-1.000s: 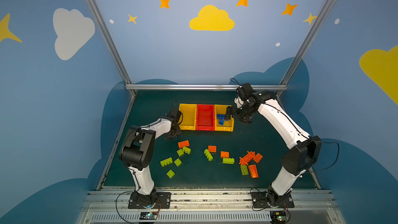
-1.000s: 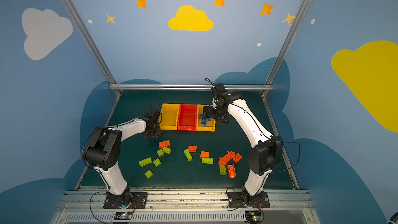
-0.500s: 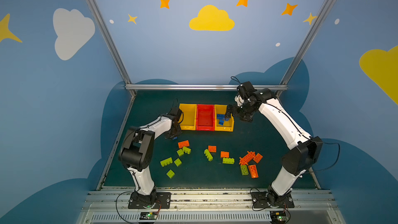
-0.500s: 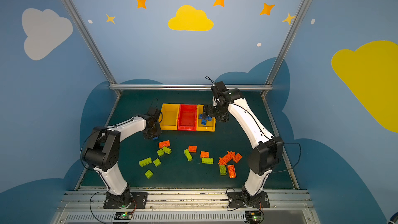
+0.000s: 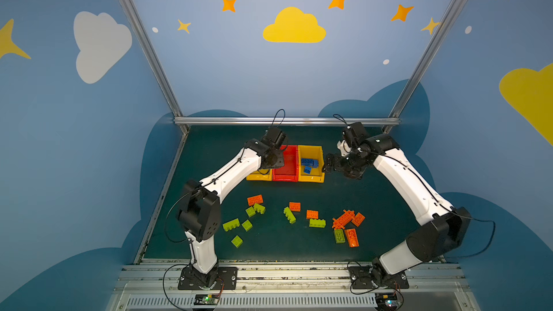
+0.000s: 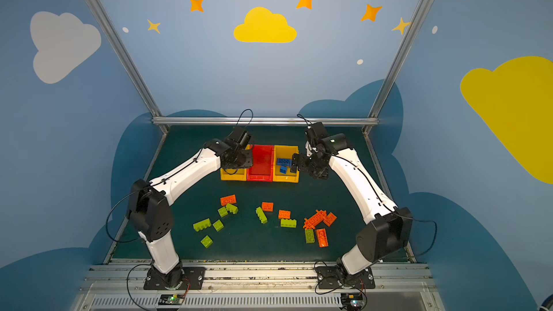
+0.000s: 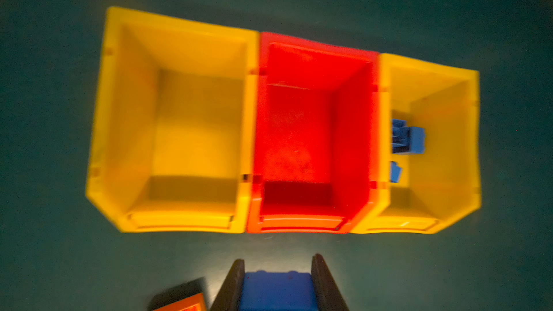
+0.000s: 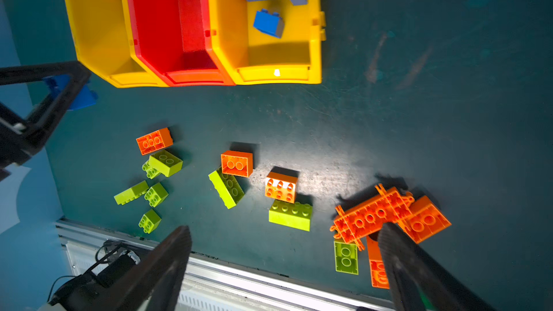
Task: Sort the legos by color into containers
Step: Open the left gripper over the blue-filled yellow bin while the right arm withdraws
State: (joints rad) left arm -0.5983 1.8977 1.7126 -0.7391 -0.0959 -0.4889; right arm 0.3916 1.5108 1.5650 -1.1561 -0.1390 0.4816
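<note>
Green mat (image 5: 269, 249): left gripper (image 7: 276, 266) clamped on blue brick (image 7: 276, 291); right gripper (image 8: 284, 227) spread, empty. Risk: early release into red bin (image 7: 302, 223).

glossy white tapered link shells (image 5: 230, 172), bulky matte black joint housings (image 5: 199, 213), thin black cables (image 5: 166, 224) looping beside them, black base plates (image 5: 229, 275) with silver screws on the ribbed aluminium front rail (image 5: 284, 270), small green-lit circuit boards (image 5: 206, 299) just beside that rail, dark wedge-shaped fingers (image 8: 167, 267)

Three bins (image 5: 285, 178) side by side — legos (image 5: 312, 214) (loose) before them
</note>
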